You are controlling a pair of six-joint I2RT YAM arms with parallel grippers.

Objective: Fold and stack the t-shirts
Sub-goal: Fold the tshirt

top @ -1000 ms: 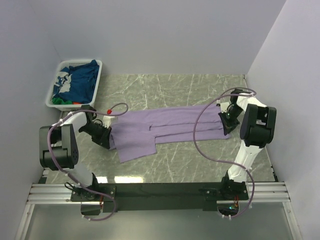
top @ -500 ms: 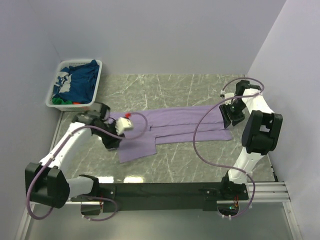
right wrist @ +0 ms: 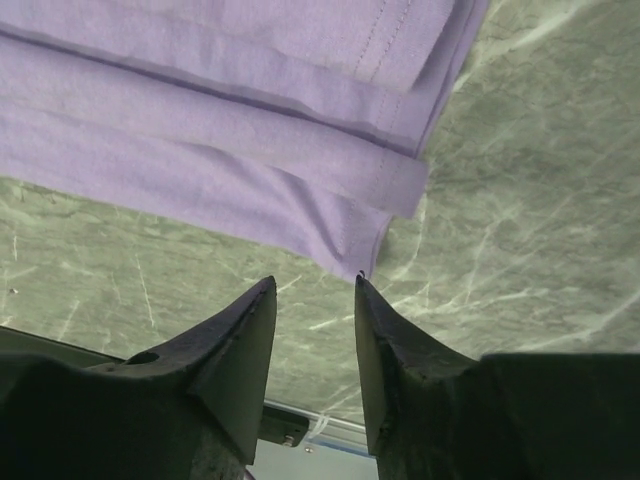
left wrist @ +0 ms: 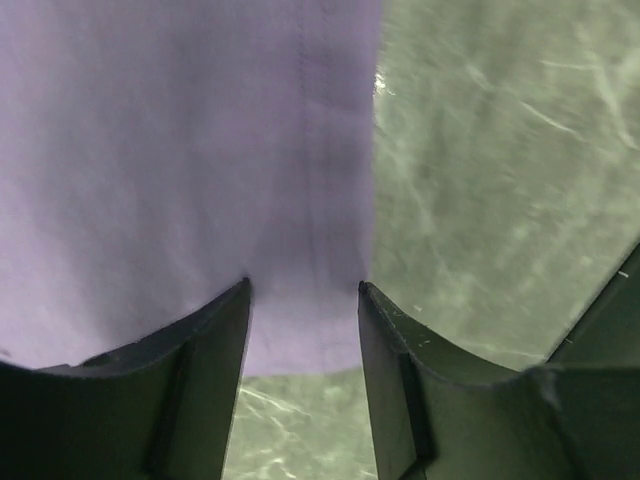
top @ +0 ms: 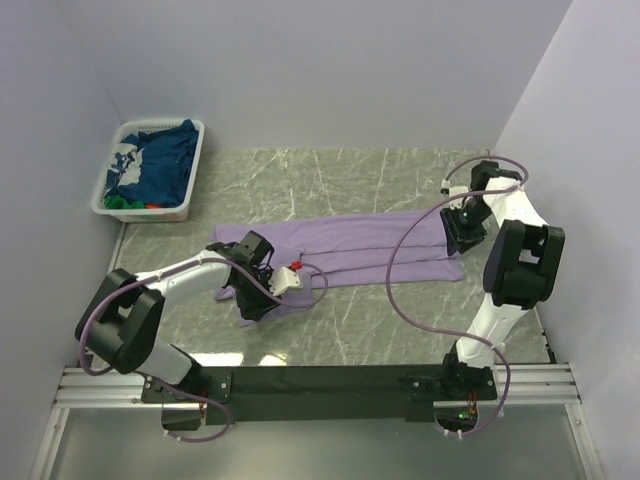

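Lavender t-shirt [top: 350, 240] lies under the open left pincer [left wrist: 303, 284]; open right pincer [right wrist: 314, 279] hangs at its corner.

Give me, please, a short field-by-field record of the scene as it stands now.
Lavender t-shirt: spread on the table, long edges folded in
Left gripper: open, over the shirt's near-left flap
Right gripper: open, above the shirt's right-end corner
White basket: far left corner, holding a navy t-shirt with white print and green cloth
Stack: not yet started
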